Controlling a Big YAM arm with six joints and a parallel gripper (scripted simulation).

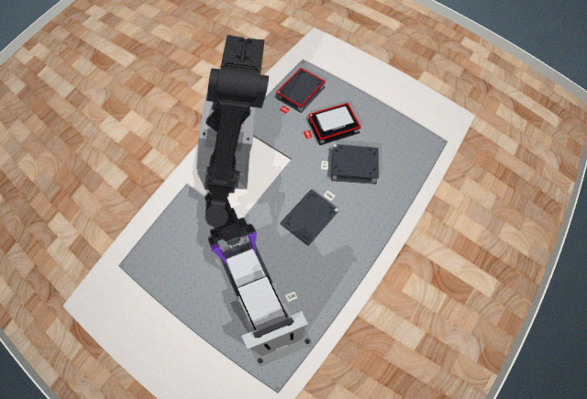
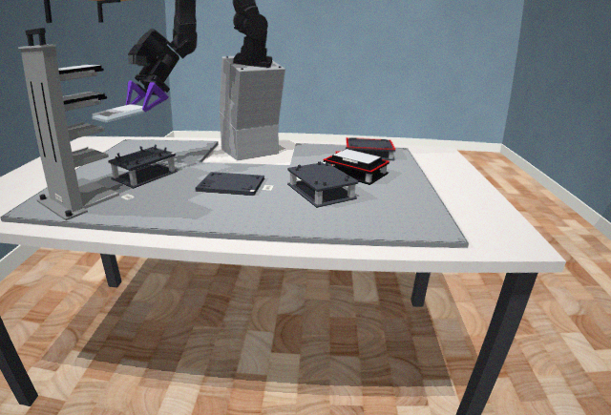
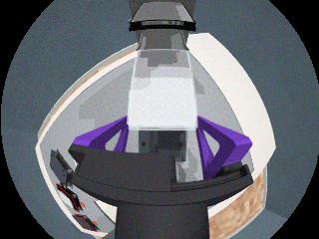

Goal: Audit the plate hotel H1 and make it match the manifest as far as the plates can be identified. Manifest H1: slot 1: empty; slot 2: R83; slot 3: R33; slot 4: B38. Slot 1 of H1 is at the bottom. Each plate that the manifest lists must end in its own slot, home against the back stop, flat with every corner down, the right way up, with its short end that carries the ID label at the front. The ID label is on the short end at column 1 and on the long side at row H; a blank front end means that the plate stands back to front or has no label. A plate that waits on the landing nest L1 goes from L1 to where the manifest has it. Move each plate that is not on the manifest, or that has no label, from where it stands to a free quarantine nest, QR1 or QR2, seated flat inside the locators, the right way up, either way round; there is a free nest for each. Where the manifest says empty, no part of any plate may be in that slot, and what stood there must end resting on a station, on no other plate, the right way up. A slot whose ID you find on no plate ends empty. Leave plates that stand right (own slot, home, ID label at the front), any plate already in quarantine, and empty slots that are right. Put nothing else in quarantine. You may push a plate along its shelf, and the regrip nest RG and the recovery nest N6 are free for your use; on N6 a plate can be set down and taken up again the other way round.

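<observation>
In front of the plate hotel (image 2: 47, 119) at the left end of the grey surface (image 2: 385, 213), the arm's pincer (image 2: 145, 99) holds a white plate (image 2: 115, 113) level in the air. Its purple fingers are spread wide, one against each long side of the plate's near end. The plate's far end points into the hotel and lies close to the front edges of the shelves, at a height between two of them. No label can be read on it.

Two shelves higher in the hotel each carry a plate, the upper (image 2: 78, 71) with a pale top and the lower (image 2: 82, 98) dark at its front edge.

Below the held plate a dark raised nest (image 2: 141, 157) stands just beside the hotel's foot. A flat dark nest (image 2: 230, 182) and another raised nest (image 2: 323, 176) sit near mid-surface.

At the far right, one red-rimmed nest (image 1: 300, 87) shows a dark top, and the red-rimmed nest (image 1: 353, 115) beside it carries a white-topped plate (image 1: 334, 119).
</observation>
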